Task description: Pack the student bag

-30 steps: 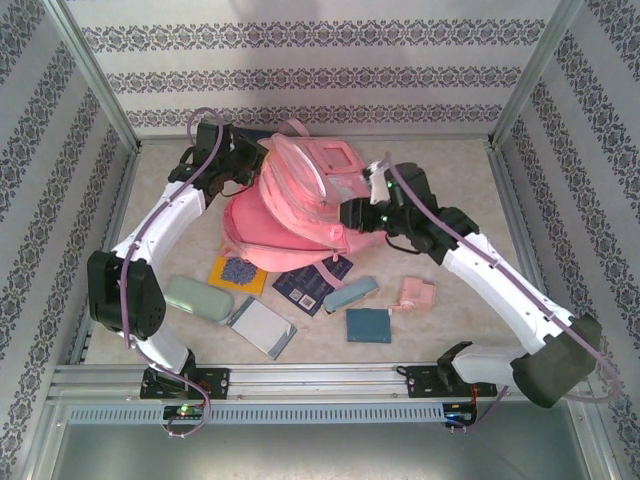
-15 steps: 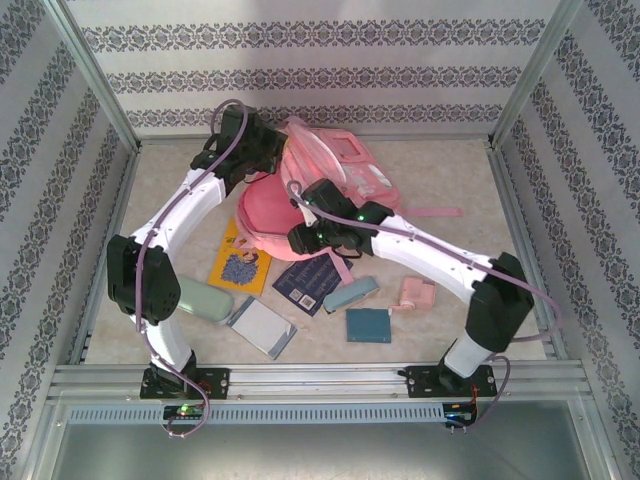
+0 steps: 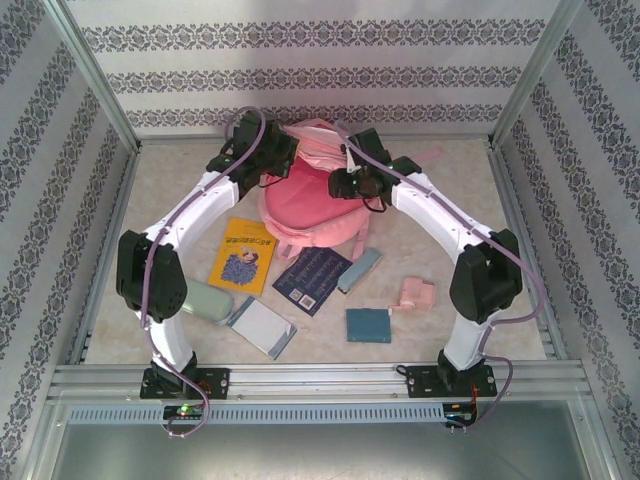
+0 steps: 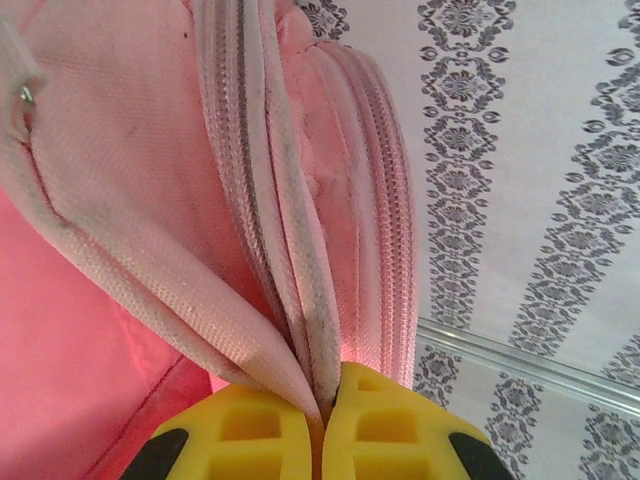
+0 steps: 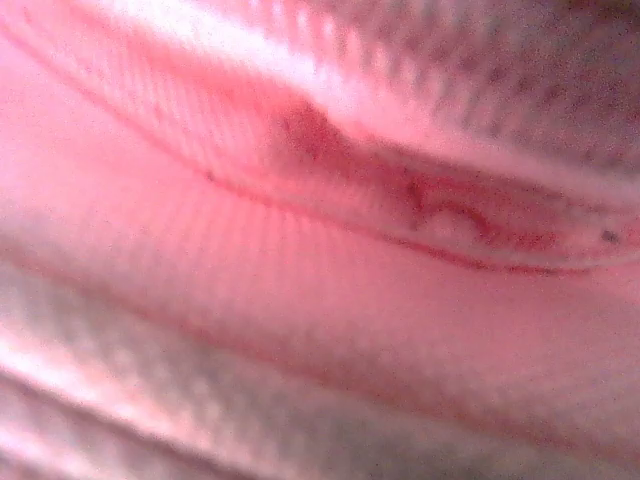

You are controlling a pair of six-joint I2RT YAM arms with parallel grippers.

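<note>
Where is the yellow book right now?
In the top view, the yellow book lies flat on the left side, in front of the student bag, with the dark blue book to its right and the pale green case nearer the bases.

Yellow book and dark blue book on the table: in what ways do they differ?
The yellow book is bright yellow with a bluish picture at its middle; the dark blue book is navy with small pale marks near one corner. The yellow book lies left of the dark blue book. Both lie flat and closed.
</note>
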